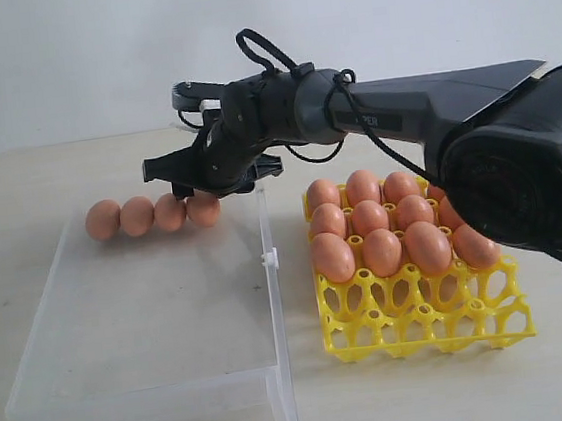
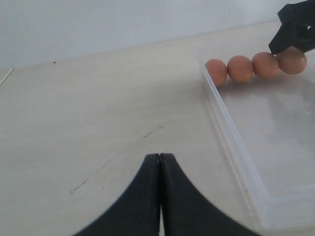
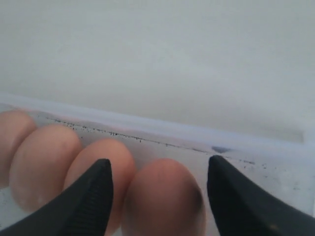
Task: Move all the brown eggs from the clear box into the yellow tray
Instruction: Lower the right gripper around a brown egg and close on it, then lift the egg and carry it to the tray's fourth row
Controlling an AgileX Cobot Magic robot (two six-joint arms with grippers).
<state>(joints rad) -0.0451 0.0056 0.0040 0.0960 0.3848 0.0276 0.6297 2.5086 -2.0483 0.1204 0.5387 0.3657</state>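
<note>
right fingers [image 3: 91, 196]: wide, straddling end brown egg [image 3: 165, 199], no grip | left fingers [image 2: 142, 206]: closed, empty | eggs: four rowed along clear box [image 1: 267, 272] wall, others in yellow tray [image 1: 424, 328] | risk: one finger crowds neighbouring egg [image 3: 120, 162]; closing may shove the row or grip off-centre, so the egg slips.

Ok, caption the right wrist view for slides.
Right gripper, jaws open, straddling the end egg in a row of brown eggs along the clear box wall.
</note>
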